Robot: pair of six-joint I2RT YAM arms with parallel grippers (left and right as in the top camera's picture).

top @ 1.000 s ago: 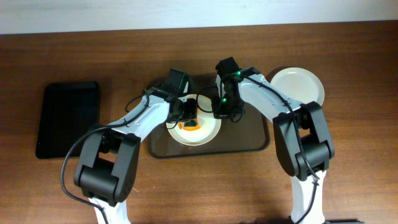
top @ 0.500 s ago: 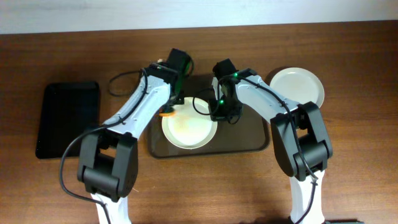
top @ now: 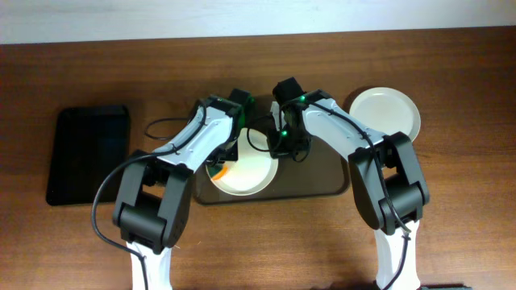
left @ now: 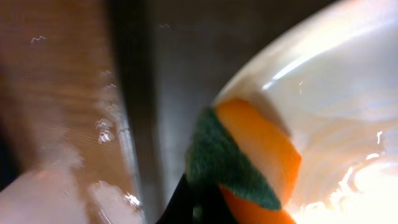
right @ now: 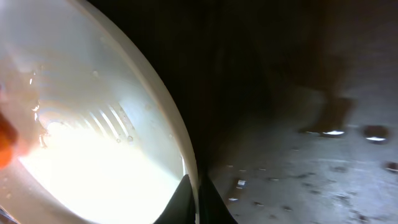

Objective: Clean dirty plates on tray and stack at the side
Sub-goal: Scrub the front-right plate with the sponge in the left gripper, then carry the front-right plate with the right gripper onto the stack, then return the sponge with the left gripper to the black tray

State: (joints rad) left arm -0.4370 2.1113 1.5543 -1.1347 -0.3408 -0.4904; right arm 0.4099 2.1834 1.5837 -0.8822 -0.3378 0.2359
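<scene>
Plate (top: pixel 246 171) on tray (top: pixel 322 184), face up, round, no long axis: your right pincer (right: pixel 197 202) nips its right rim; left pincer (left: pixel 194 205) grips sponge (left: pixel 249 163) at left rim.

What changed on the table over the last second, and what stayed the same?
The left tool swept the sponge from the middle of the plate to its left rim, then along to the lower-left edge. The plate slid slightly left on the brown tray. The right tool still grips the plate's rim; the spare plate and black tray stayed put.
</scene>
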